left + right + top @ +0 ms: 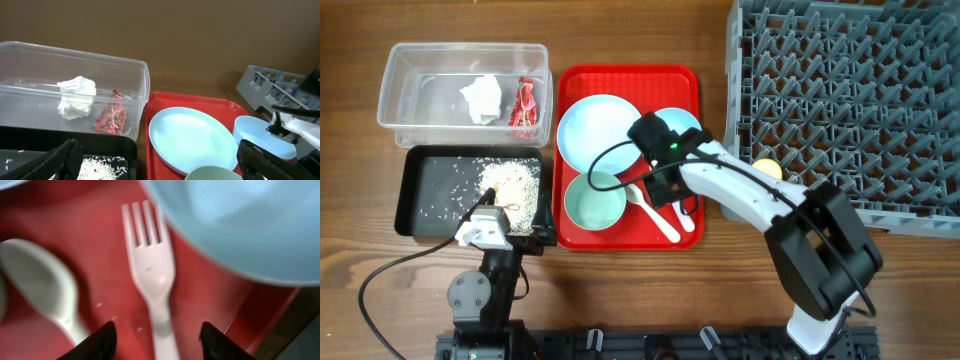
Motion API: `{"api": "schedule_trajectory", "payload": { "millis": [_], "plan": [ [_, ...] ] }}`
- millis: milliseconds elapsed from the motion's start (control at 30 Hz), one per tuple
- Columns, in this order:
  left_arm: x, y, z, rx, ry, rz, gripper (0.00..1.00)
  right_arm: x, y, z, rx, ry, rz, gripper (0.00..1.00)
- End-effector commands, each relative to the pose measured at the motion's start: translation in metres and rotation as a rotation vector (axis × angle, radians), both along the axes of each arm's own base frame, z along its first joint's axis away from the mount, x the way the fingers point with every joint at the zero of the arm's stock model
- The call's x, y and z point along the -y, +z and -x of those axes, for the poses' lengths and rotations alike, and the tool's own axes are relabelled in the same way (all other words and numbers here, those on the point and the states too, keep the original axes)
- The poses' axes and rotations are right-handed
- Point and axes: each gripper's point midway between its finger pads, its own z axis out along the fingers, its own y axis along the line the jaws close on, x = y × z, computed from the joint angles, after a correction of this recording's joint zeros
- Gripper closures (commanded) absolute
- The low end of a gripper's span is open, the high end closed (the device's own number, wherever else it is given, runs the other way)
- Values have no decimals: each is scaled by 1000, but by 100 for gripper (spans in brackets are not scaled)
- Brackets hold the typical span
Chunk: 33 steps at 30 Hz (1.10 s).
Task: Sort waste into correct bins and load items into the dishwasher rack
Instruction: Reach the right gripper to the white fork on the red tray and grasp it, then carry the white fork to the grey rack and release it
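Observation:
The white fork (150, 270) lies on the red serving tray between my right gripper's (162, 345) open fingers, with the white spoon (40, 285) to its left and the small pale blue bowl (240, 225) above it. In the overhead view my right gripper (667, 190) hovers low over the fork (687, 220) and spoon (655, 218), between the blue plate (595, 130), the blue bowl (682, 122) and the green bowl (594, 203). My left gripper (515, 225) is open and empty at the black tray's (420, 160) front edge. The clear tub (410, 70) holds the tissue (482, 98) and red wrapper (525, 105). Rice (515, 185) lies in the black tray.
The grey dishwasher rack (850, 100) fills the right side. A yellow cup (767, 168) stands against its near left corner. The red serving tray (630, 75) sits between the bins and the rack. In the left wrist view the gripper (160, 167) faces the plate (192, 137).

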Motion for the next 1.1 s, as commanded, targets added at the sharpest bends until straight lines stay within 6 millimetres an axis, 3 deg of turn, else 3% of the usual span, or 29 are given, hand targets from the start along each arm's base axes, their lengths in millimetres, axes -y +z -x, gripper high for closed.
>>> {"api": "schedule_trajectory", "payload": {
  "millis": [0, 200, 300, 433, 633, 733, 833, 933, 1067],
  "plan": [
    [0, -2, 0, 2, -2, -19, 0, 8, -24, 8, -52, 44, 35, 63],
    [0, -2, 0, 2, -2, -19, 0, 6, -23, 12, -69, 33, 17, 91],
    [0, -2, 0, 2, -2, -19, 0, 4, -6, 11, -40, 12, -7, 95],
    [0, -2, 0, 2, -2, -19, 0, 1, 38, 7, 43, 14, -75, 96],
    [0, -2, 0, 2, -2, -19, 0, 6, 134, 11, 236, 16, -229, 96],
    [0, -2, 0, 2, -2, -19, 0, 30, 172, 2, 375, -69, -233, 96],
    [0, -2, 0, 2, -2, -19, 0, 76, 200, -19, 531, -237, -164, 96],
    [0, -2, 0, 2, -2, -19, 0, 105, 209, -43, 600, -336, -147, 96],
    [0, -2, 0, 2, -2, -19, 0, 134, 203, -75, 634, -441, -145, 96]
  ]
}}
